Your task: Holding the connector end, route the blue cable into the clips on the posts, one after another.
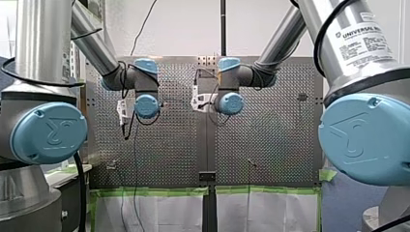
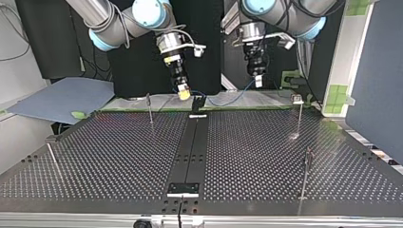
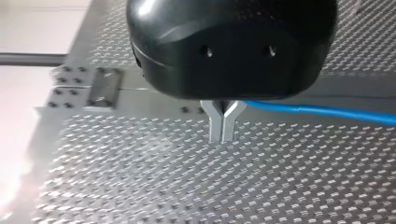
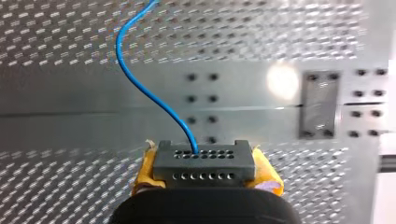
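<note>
Left wrist view: left hand [image 3: 222, 134], black body, metal fingers [image 3: 215, 123] pressed together at the tips. The blue cable [image 3: 327, 111] comes out of the fork at their root, just under the body, and runs off sideways above the perforated desk [image 3: 140, 186]. Read as clamped on the cable.

Right wrist view: right hand [image 4: 206, 175] clamped on the connector [image 4: 205, 161], a grey block with two rows of small holes, held between the yellow pads [image 4: 270, 181]. The cable leaves the upper row of holes, climbs ahead of the hand and bends in a wide curve over the desk.

Top view: both hands hang at the desk's far edge, above the surface. Right hand at the left of the middle, yellow showing at its tip. Left hand at the right of the middle. The cable sags between them in a shallow loop, low over the far edge.

Four thin posts stand on the desk, all well apart from the cable:
- far-left post [image 2: 149, 108]
- near-left post [image 2: 52, 156]
- far-right post [image 2: 299, 116], small clip on top
- near-right post [image 2: 307, 173]

No cable in any clip that I can make out. A dark strip [image 2: 192, 152] runs down the desk's middle.

Front view: wrists hide both hands.
</note>
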